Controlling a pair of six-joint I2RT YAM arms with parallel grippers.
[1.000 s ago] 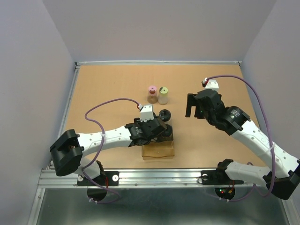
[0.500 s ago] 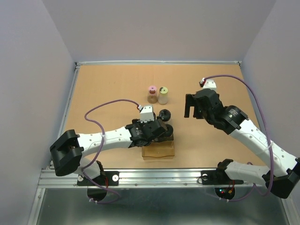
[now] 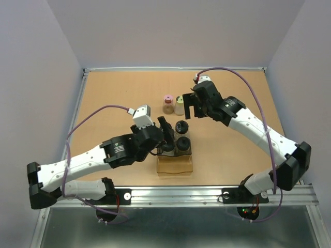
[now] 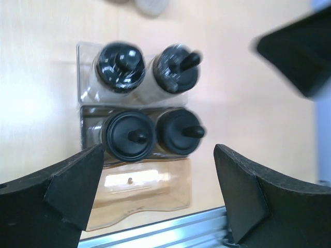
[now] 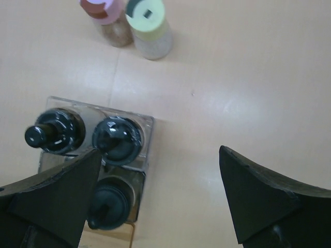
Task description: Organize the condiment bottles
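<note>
Four black-capped condiment bottles stand in the brown-tinted tray (image 3: 175, 164), two rows of two (image 4: 121, 64) (image 4: 176, 67) (image 4: 129, 137) (image 4: 178, 132). The tray's near compartment (image 4: 137, 181) holds nothing. The pink-capped bottle (image 3: 167, 103) and the yellow-green-capped bottle (image 3: 179, 106) stand side by side on the table beyond the tray, also in the right wrist view (image 5: 103, 13) (image 5: 147, 26). My left gripper (image 3: 164, 130) is open and empty above the tray's left side (image 4: 155, 191). My right gripper (image 3: 192, 107) is open and empty just right of the yellow-green-capped bottle (image 5: 158, 201).
The tray sits close to the table's near edge, by the metal rail (image 3: 181, 194). Grey walls enclose the table on three sides. The right gripper's finger shows at the top right of the left wrist view (image 4: 305, 51).
My left gripper has risen. My right arm has swung left and away, up to the pink and yellow-green-capped bottles.
</note>
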